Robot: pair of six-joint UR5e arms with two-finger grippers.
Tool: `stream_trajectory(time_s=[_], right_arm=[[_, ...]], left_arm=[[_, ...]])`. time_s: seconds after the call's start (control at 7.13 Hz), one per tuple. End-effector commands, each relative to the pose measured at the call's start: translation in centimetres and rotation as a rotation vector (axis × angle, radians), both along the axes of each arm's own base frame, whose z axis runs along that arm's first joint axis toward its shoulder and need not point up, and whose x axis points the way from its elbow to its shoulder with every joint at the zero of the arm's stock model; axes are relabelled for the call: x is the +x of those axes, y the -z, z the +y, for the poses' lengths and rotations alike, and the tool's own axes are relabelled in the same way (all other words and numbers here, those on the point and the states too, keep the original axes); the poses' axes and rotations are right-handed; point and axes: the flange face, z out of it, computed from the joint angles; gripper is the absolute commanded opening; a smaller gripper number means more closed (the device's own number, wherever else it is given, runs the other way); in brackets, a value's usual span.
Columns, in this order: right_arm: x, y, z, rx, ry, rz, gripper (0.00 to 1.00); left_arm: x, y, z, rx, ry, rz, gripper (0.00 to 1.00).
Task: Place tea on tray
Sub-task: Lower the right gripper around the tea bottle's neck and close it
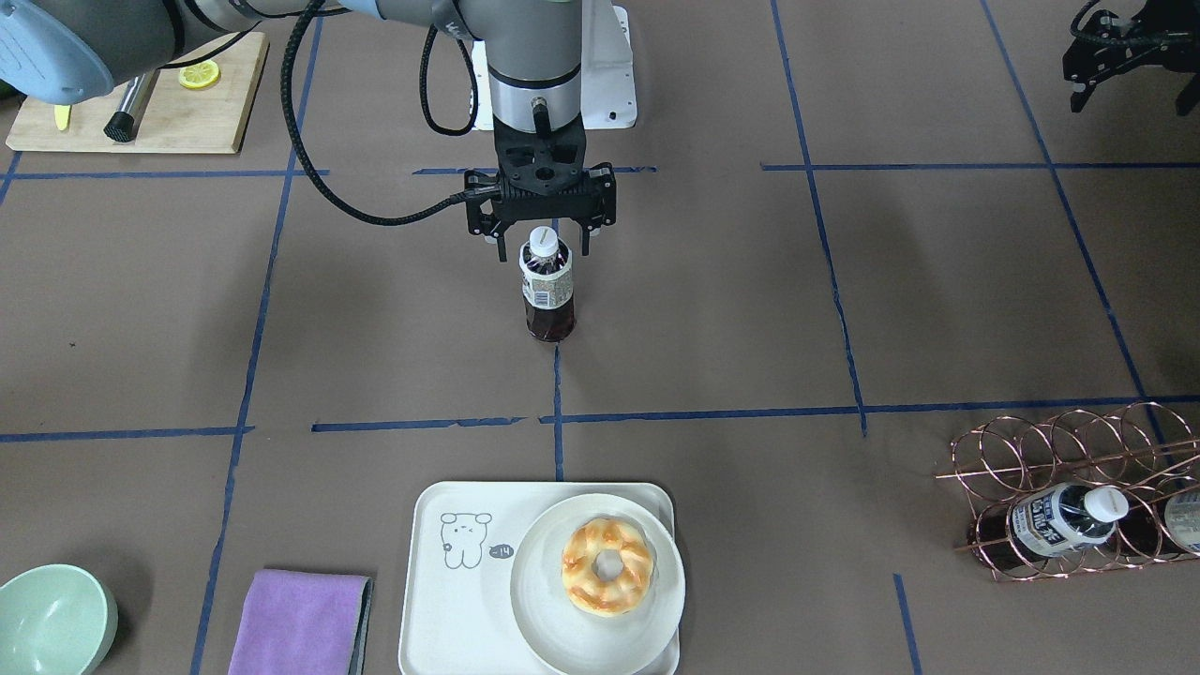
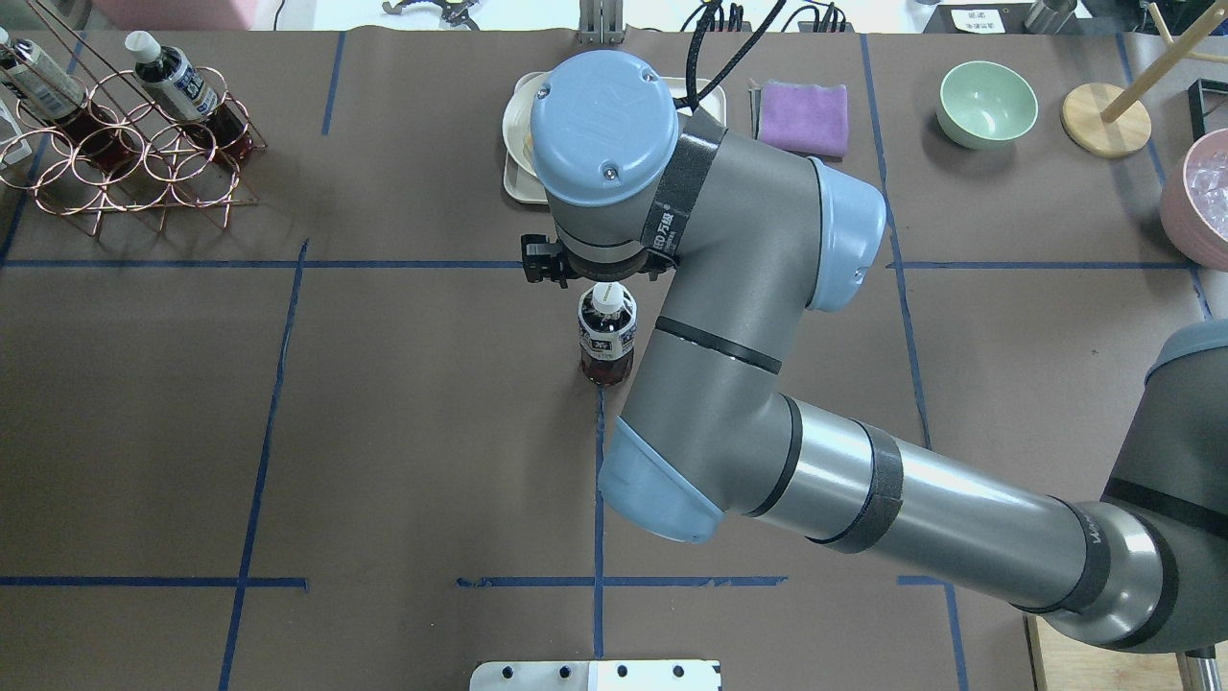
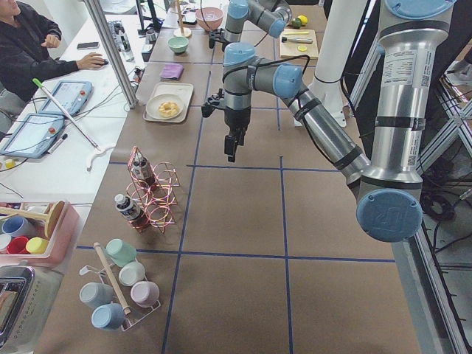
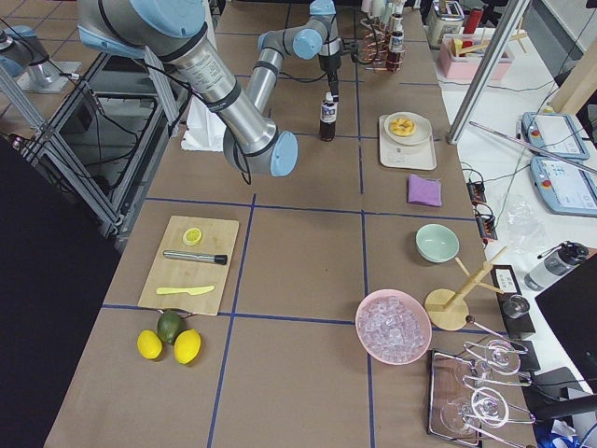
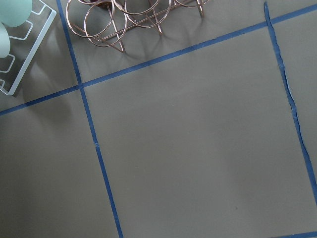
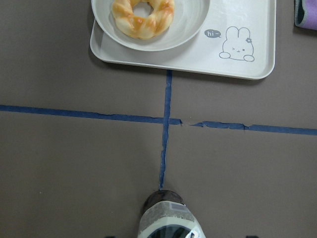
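Note:
A tea bottle (image 1: pixel 547 291) with a white cap and dark liquid stands upright on the brown table, on a blue tape line. My right gripper (image 1: pixel 542 247) hangs straight over it, open, one finger on each side of the cap without touching it. The right wrist view shows the bottle's top (image 6: pixel 168 220) at the bottom edge and the cream tray (image 6: pixel 198 55) with its rabbit drawing ahead. The tray (image 1: pixel 450 609) lies apart from the bottle, toward the operators' side. My left gripper (image 1: pixel 1130 66) hovers open and empty over the bare middle of the table's left half.
A white plate with a doughnut (image 1: pixel 607 565) fills half the tray. A copper wire rack (image 1: pixel 1059 497) holds more bottles. A purple cloth (image 1: pixel 300 623) and a green bowl (image 1: pixel 52 619) lie on the same side of the tray. A wooden board (image 1: pixel 141 103) lies near the robot's base.

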Motion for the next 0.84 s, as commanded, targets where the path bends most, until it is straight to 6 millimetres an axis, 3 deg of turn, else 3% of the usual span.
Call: stream_trajectory(time_s=[0.0, 0.28, 0.7], right_arm=[[-0.09, -0.39, 0.16, -0.014, 0.012, -0.001, 0.54], [-0.10, -0.43, 0.36, -0.033, 0.031, -0.011, 0.47], [-0.14, -0.50, 0.46, -0.034, 0.032, -0.010, 0.43]], left_arm=[[0.00, -0.02, 0.01, -0.001, 0.000, 0.000, 1.00], [0.05, -0.12, -0.13, -0.001, -0.001, 0.000, 1.00], [0.07, -0.04, -0.23, 0.001, 0.001, -0.001, 1.00]])
